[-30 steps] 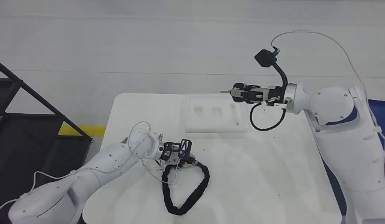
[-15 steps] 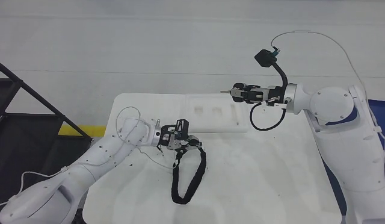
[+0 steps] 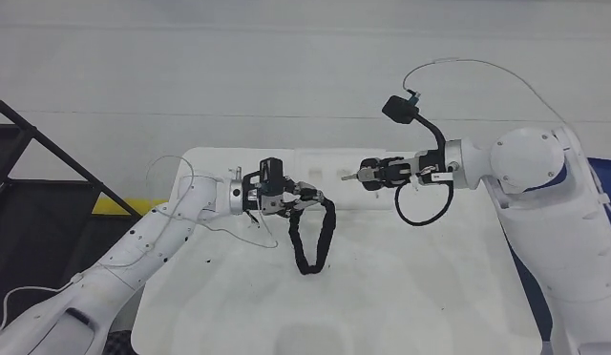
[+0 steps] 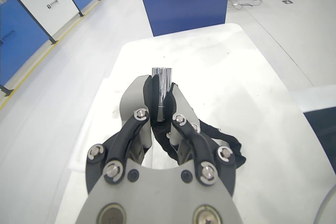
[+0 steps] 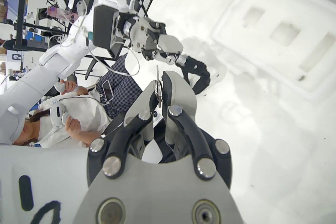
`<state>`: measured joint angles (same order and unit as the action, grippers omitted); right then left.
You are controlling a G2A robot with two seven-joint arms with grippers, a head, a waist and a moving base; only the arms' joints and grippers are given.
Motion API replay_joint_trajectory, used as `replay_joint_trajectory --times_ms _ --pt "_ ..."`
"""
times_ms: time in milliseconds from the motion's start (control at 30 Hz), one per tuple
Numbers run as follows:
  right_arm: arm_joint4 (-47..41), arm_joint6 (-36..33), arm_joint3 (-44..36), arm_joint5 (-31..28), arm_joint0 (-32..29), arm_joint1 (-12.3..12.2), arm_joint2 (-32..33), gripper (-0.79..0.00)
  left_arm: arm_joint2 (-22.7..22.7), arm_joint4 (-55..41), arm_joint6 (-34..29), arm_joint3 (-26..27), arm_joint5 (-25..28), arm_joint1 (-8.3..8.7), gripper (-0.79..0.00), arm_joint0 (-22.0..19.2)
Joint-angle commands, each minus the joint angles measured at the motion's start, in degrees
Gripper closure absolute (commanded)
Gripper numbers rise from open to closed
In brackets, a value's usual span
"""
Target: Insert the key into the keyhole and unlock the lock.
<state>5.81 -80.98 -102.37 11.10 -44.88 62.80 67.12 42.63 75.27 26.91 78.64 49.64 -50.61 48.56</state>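
the left gripper (image 3: 302, 194) now holds the cable lock (image 3: 313, 242) raised over the bench (image 3: 430, 288), nearer the middle than before, jaws clamped on its metal barrel (image 4: 162, 78). the right gripper (image 3: 364, 175), jaws pinching the key (image 3: 350, 176), is closer, facing it; a gap remains, so insertion looks next.

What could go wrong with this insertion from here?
1. The key is apart from the lock, both held in the air; a slight misalignment may jam the tip on the keyhole face.
2. The left gripper clamps the lock partly over its black sleeve, so a push may make it slip.
3. The hanging cable loop may twist the lock.
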Motion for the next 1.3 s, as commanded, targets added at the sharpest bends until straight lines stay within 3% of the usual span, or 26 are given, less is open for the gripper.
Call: replay_joint_trajectory --times_ms 0,233,533,1033,1267 --pt "2.0 -2.0 -1.4 0.9 1.2 -0.2 -0.6 0.000 1.4 -0.7 0.3 1.5 -0.9 0.26 0.000 0.8" --pt "3.6 -4.0 -4.7 3.8 3.8 -0.5 -2.2 0.000 3.8 0.5 1.3 4.7 -3.2 0.42 0.000 2.6" --pt "9.0 -5.6 -6.2 5.6 5.6 -1.2 -4.3 0.000 3.3 6.0 9.8 4.5 -11.4 -0.91 0.000 3.8" --pt "9.0 -5.6 -6.2 5.6 5.6 -1.2 -4.3 0.000 3.3 6.0 9.8 4.5 -11.4 -0.91 0.000 3.8" --pt "11.5 -7.0 -7.4 5.2 6.5 -1.9 -4.8 0.000 2.8 4.2 8.6 5.6 -11.9 -1.62 0.000 6.0"
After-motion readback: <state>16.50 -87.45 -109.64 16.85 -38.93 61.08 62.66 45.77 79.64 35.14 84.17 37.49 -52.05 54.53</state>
